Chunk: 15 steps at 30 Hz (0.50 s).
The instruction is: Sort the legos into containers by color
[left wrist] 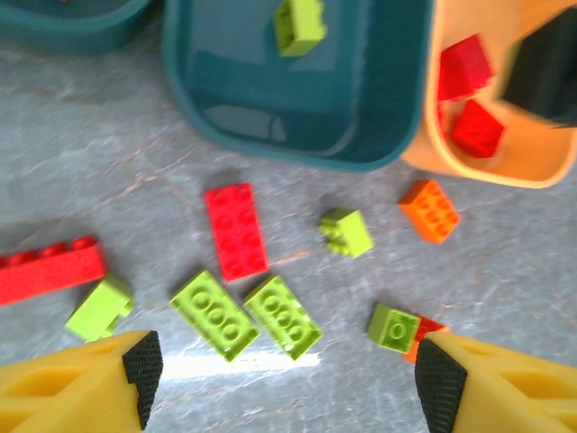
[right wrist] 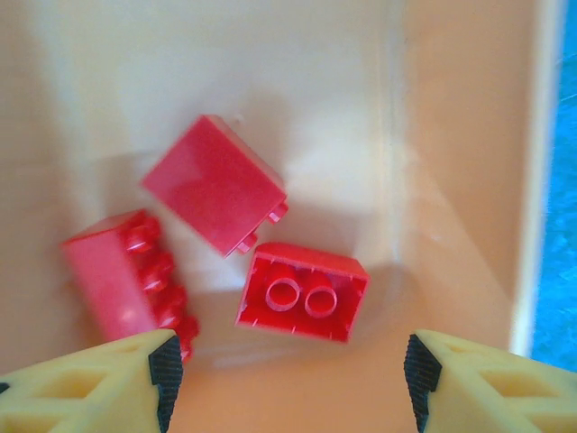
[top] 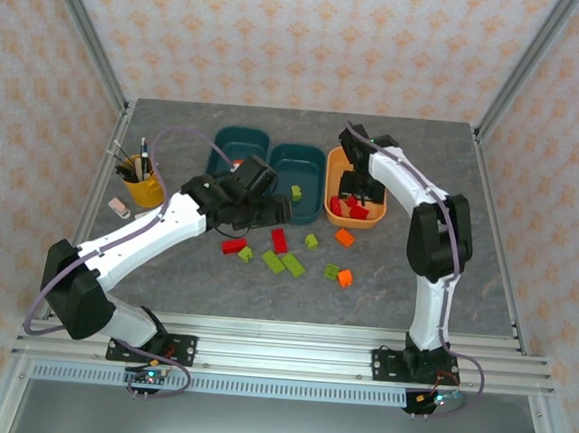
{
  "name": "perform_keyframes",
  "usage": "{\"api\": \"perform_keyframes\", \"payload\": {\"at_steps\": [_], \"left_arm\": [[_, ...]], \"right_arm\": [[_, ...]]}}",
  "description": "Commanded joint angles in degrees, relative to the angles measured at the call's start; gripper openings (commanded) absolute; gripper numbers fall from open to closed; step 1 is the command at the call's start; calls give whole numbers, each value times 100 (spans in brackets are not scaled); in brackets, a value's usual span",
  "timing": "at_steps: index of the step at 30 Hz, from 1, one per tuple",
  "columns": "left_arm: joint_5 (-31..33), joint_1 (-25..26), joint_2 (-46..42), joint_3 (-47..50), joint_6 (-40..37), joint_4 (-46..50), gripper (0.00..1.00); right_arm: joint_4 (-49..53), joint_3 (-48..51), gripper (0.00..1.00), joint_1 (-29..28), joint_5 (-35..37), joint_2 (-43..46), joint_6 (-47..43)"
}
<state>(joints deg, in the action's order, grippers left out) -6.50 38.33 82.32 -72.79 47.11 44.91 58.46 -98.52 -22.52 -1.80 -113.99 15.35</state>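
Several loose legos lie on the table: red (top: 280, 241), lime (top: 293, 265) and orange (top: 344, 237). My left gripper (top: 270, 210) hangs open above them. In the left wrist view its open jaws (left wrist: 287, 383) frame two lime plates (left wrist: 214, 314), a red brick (left wrist: 236, 230) and a small lime brick (left wrist: 392, 326). The middle teal container (top: 297, 157) holds one lime brick (top: 296, 192). My right gripper (top: 356, 194) is inside the orange container (top: 329, 195), open (right wrist: 288, 379) and holding nothing. Three red bricks (right wrist: 303, 291) lie on the orange floor (right wrist: 451, 180) just ahead of it.
A second teal container (top: 240, 144) stands at the back left. A yellow cup with pens (top: 143, 187) and a small eraser (top: 119, 206) sit to the left. Aluminium frame posts rise at the table's back corners.
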Motion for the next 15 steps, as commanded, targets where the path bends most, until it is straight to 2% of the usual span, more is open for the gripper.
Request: {"api": "perform_keyframes", "payload": {"at_steps": [1,3,7,11,15], "left_arm": [[691,79,97,212,503,873,76],[764,70,200,291,370,1023,76],[957,45,467,546,-350,1153,73],[712,0,442,962,-1218,737,70],[491,-116,617,1213,-1882,494,64]], "right_arm": [[-214,200,67,-321,-104,1117,-49],[-573,694,67,-557,-383,1692,-29],[-1527,2059,66,-976,-1396,2880,362],[-2220,3242,66,-1364,-1824,3862,820],[-2594,3965,68,-1421,-2414,4386,1159]]}}
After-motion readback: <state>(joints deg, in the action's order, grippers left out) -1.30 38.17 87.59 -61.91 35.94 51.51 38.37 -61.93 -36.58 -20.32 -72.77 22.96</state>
